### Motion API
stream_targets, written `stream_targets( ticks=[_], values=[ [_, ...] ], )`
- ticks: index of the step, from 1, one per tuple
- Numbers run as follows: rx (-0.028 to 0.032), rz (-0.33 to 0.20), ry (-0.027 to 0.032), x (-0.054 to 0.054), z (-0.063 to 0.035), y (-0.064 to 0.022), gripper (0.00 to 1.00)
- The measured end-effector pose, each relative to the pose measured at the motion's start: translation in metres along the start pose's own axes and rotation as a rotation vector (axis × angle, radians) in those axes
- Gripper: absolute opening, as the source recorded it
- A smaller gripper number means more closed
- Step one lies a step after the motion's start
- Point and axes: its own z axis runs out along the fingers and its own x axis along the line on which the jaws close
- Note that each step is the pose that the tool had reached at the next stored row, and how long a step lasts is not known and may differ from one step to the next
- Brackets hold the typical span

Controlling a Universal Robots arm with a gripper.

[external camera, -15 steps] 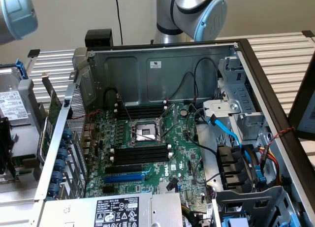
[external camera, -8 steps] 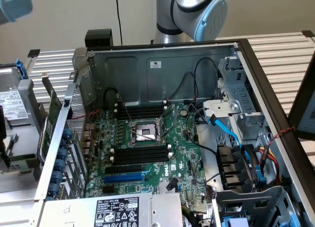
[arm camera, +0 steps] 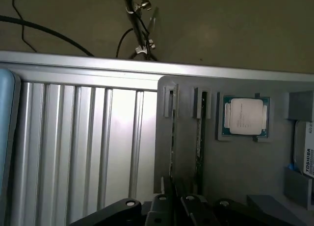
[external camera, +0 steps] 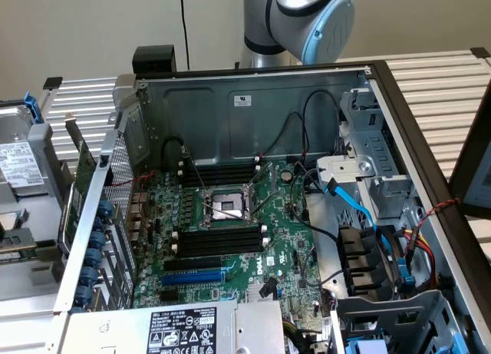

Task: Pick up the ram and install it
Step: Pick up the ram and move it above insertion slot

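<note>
Ribbed aluminium counter (external camera: 437,85) under everything, a plain beige wall (external camera: 77,24) behind it. On the counter lay the computer case (external camera: 253,100), side open, showing the motherboard (external camera: 230,262) with its black memory slots (external camera: 219,240) and the long blue slot (external camera: 192,278) just beside them.

Over to the wrist view: a grey tray (arm camera: 235,167) sat on the same ribbed metal. A processor (arm camera: 244,116) lay flat in its own recess and a hard drive (arm camera: 306,152) showed at the tray's edge. And there was the ram (arm camera: 172,138), standing on edge in the narrow groove nearest the bare counter, with a second stick (arm camera: 199,138) in the groove beside it, between the ram and the processor.

The arm (external camera: 307,16) rose behind the case's back wall, its blue-capped joint high in the exterior view. The tool (arm camera: 175,196) hung at the near end of the ram's groove, jaws drawn nearly together; whether they pinched the stick could not be told.
</note>
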Motion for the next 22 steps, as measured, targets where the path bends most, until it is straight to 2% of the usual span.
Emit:
stream_targets(
  ticks=[5,7,14,22],
  values=[
    [-0.0001,0.000,0.0000,0.000,-0.0229,-0.0005,0.13],
    [-0.0001,0.000,0.0000,0.001,-0.0317,-0.0032,0.13],
    [-0.0001,0.000,0.0000,0.004,-0.0633,-0.0223,0.13],
    [0.0001,0.000,-0.0014,0.011,-0.0996,-0.0518,0.13]
  ],
)
